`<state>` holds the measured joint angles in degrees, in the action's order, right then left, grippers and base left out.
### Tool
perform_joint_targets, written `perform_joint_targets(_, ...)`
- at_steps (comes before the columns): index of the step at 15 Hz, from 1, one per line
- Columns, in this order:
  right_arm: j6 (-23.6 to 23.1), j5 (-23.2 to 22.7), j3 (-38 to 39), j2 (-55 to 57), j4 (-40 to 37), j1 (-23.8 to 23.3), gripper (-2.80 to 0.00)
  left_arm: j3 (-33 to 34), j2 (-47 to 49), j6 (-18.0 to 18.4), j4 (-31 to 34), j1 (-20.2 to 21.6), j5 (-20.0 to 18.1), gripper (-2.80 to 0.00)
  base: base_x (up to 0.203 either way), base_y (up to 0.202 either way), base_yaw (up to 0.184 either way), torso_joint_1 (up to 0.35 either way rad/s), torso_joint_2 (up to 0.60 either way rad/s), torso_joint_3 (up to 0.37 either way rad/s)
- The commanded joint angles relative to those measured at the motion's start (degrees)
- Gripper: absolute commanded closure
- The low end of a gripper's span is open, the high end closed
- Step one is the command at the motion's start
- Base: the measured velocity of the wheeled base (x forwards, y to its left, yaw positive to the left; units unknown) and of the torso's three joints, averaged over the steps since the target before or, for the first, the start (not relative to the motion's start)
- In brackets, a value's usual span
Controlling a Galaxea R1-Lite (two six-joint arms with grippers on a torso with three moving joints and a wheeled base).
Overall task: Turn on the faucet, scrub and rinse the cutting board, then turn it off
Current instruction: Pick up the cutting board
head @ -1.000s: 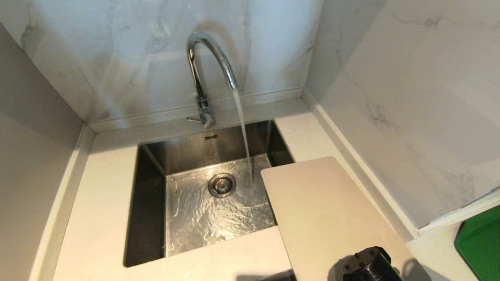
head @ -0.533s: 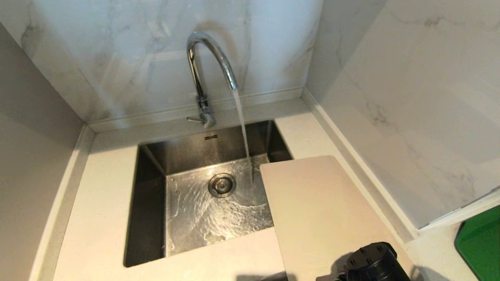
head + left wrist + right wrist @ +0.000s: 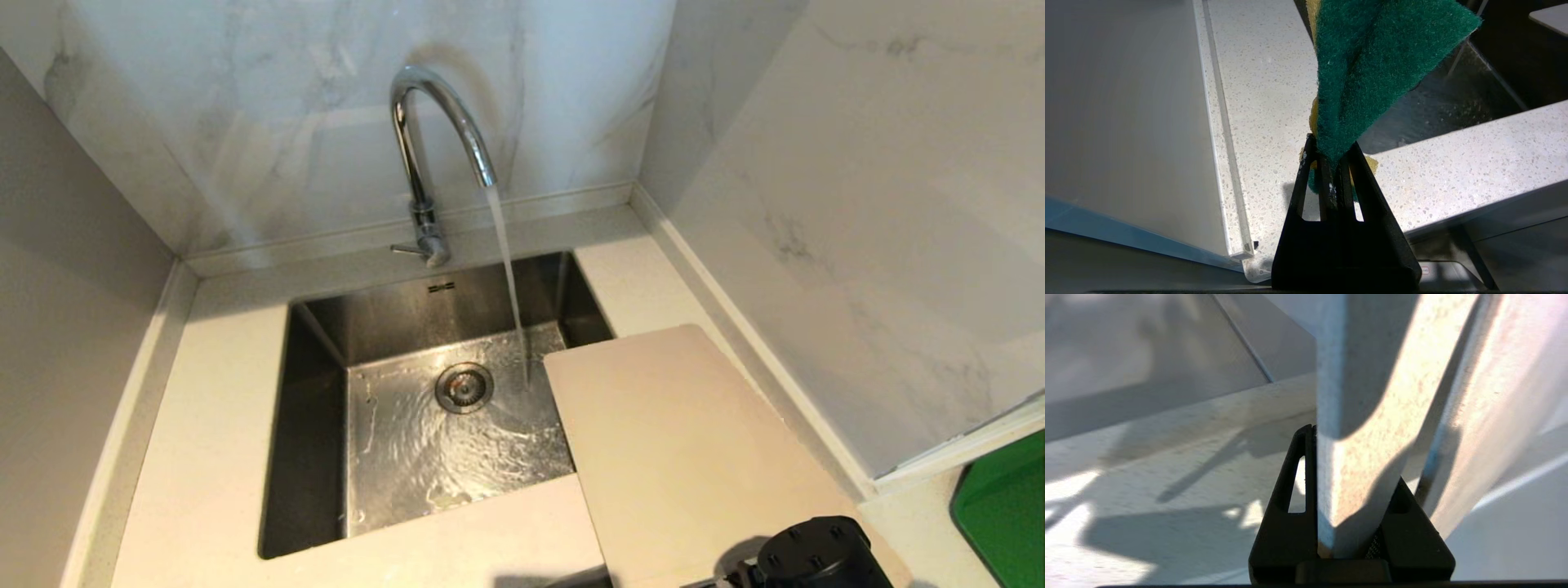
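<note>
Water runs in a steady stream from the tall chrome gooseneck faucet (image 3: 437, 131) into the stainless steel sink (image 3: 424, 441), landing just beside the round drain (image 3: 464, 387) and spreading in ripples across the basin floor. The large, thin, pale beige cutting board (image 3: 686, 457) sits on the pale speckled counter (image 3: 204, 457) at the sink's right side, its far left corner jutting out over the basin, close to the stream but apart from it.

The right gripper (image 3: 1345, 490) is clamped on the board's edge; the board's thin rim sits between its black fingers in the wrist view. From the head view only the arm's black wrist body shows, at the board's near end.

The left gripper (image 3: 1331, 163) hangs off by the counter's near corner, pinched tight on a folded green-and-yellow scouring sponge (image 3: 1372, 61). Whether the board's near end is lifted off the counter is hard to say from here.
</note>
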<state>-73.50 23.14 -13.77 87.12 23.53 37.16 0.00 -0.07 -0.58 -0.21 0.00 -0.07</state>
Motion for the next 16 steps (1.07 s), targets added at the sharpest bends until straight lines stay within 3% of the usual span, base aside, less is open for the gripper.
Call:
perform_joint_targets(1, -3.20, 0.66, -0.71, -2.50, 0.20, -0.04, 0.00, 0.09, 0.07, -0.04, -0.06, 0.00, -0.01, 0.00, 0.000, 0.000, 0.000, 0.000, 0.00, 0.000)
perform_joint_targets(4, -7.47, 1.99, -1.56, -4.33, 0.24, -0.06, 0.00, 0.09, 0.07, -0.04, -0.05, 0.00, -0.01, 0.00, 0.000, 0.000, 0.000, 0.000, 0.00, 0.000)
perform_joint_targets(16, -14.46, 2.05, -1.67, -14.06, 0.37, 0.02, 0.00, 0.09, 0.07, -0.04, -0.06, 0.00, -0.01, 0.00, 0.000, 0.000, 0.000, 0.000, 0.00, 0.000)
